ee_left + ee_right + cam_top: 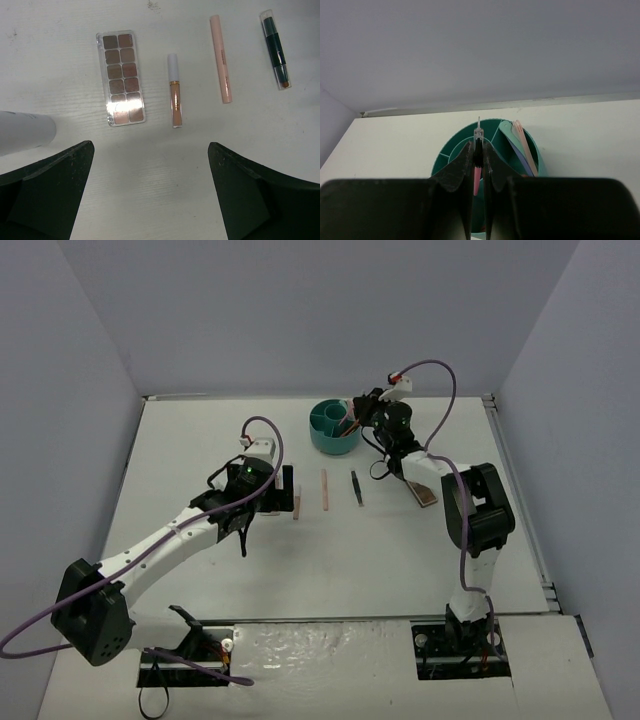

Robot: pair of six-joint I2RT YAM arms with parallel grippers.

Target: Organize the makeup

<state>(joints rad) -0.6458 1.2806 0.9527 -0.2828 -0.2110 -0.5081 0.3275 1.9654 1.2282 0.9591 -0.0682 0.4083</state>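
My right gripper (478, 152) is shut on a thin pink stick (477, 179) with a black brush and a clear tip, held upright over the round teal cup (446, 156). Green, purple and pink sticks (522, 145) lean in the cup's right compartment. My left gripper (151, 147) hovers open above the table with nothing between its fingers. Beyond it lie a brown eyeshadow palette (121, 78), an orange gloss tube (175, 92), a pale pink stick (220, 59) and a dark stick (276, 49). A white bottle (22, 132) lies at the left.
From above, the teal cup (333, 428) stands at the back centre with the right gripper (362, 418) over it. A second palette (425, 494) lies beside the right arm. The pink stick (324, 490) and dark stick (356, 487) lie mid-table. Grey walls enclose three sides.
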